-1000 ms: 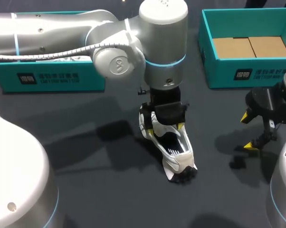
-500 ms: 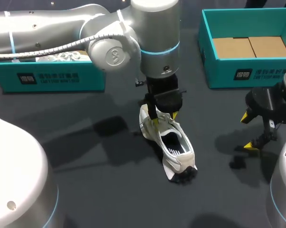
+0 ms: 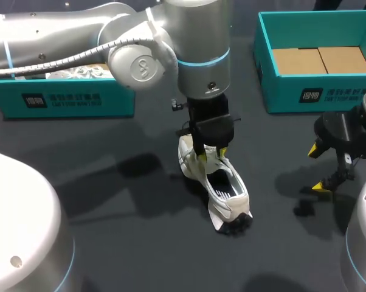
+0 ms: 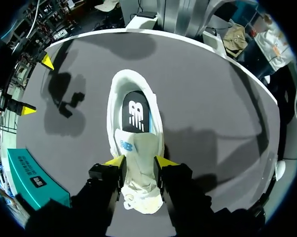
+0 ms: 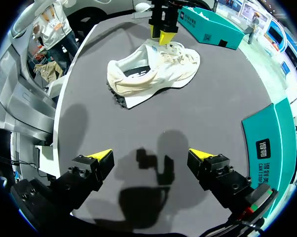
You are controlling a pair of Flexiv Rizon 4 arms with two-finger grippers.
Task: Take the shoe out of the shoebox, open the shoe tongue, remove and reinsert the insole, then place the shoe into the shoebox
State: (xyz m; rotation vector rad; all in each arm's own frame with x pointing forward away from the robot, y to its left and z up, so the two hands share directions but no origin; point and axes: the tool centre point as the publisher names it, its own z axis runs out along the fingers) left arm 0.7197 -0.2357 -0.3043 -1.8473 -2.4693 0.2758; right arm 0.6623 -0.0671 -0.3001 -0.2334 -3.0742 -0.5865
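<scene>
A white shoe (image 3: 224, 190) lies on the dark table, toe toward the back and heel toward me. Its black insole (image 4: 135, 111) shows inside the opening. My left gripper (image 3: 212, 154) comes straight down onto the front of the shoe. In the left wrist view the left gripper (image 4: 139, 162) has both yellow tips pressed against the shoe's tongue (image 4: 138, 148) from two sides. My right gripper (image 3: 320, 169) hangs open above bare table to the shoe's right, holding nothing. From the right wrist view the right gripper (image 5: 151, 158) faces the shoe (image 5: 153, 71) from a distance.
An open teal shoebox (image 3: 292, 91) with a cardboard insert stands at the back right. A second teal box (image 3: 67, 100) with white paper in it stands at the back left, partly behind my left arm. Bare table lies around the shoe.
My left gripper drew its fingers together onto the tongue and rose slightly. The shoe's opening looks narrower now. The right arm stayed still.
</scene>
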